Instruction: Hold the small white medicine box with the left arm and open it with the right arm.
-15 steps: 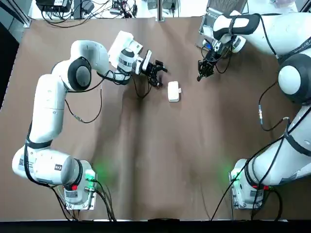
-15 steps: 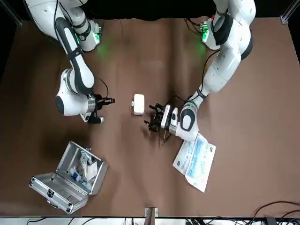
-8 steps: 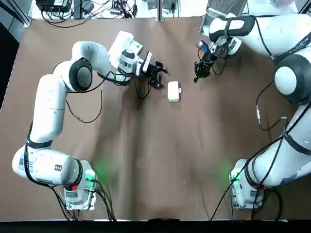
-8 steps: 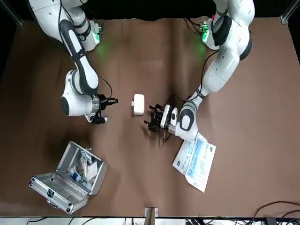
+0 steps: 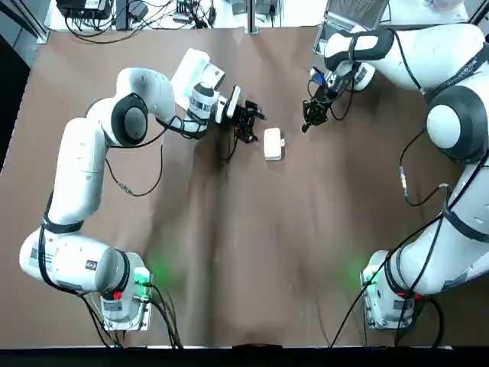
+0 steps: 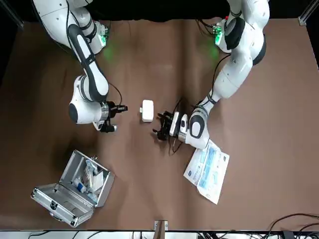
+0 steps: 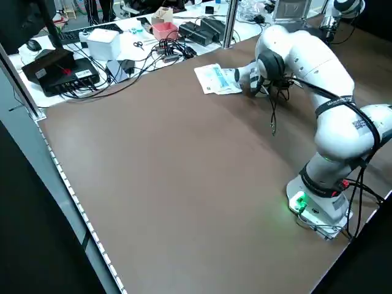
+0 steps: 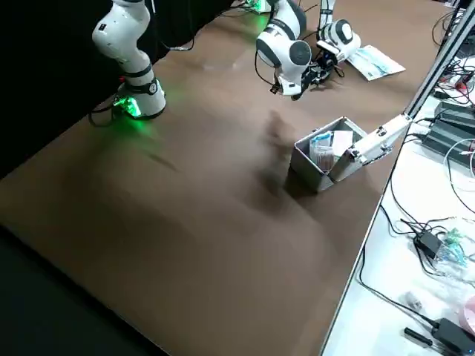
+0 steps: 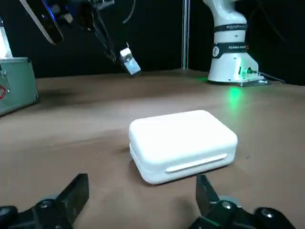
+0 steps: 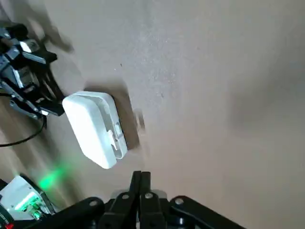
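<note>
"FRANKA" on an arm base (image 9: pixel 231 47)

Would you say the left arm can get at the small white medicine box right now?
Probably yes: the open left gripper sits just beside the small white medicine box, facing it, with nothing lying between them.

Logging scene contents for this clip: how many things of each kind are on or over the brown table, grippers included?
small white rounded medicine box: 1
open silver metal case: 1
blue-and-white flat packet: 1
two-finger grippers: 2, the left gripper open beside the box, the right gripper shut on the box's other side
Total: 5
</note>
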`<action>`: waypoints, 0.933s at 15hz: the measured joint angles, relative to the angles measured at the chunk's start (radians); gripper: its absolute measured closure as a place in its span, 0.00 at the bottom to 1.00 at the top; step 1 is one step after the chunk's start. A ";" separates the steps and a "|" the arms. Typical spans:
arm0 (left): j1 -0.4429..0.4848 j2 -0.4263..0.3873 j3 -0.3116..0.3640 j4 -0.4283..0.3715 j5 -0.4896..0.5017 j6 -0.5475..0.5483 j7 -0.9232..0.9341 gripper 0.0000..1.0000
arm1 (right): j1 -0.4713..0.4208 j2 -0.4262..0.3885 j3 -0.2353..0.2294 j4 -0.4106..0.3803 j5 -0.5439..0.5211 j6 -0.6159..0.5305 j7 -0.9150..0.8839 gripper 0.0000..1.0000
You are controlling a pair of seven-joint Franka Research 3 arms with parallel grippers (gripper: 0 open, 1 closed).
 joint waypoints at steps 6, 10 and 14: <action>-0.042 0.006 -0.001 0.006 -0.022 0.051 -0.001 0.00 | 0.008 0.000 0.000 0.002 0.018 0.000 0.000 0.99; -0.057 0.006 0.000 0.006 -0.045 0.064 -0.002 0.03 | 0.034 0.002 0.001 0.001 0.054 0.043 -0.001 0.99; -0.058 0.005 0.002 0.006 -0.044 0.063 0.000 0.29 | 0.070 0.012 0.001 -0.023 0.110 0.104 -0.001 0.99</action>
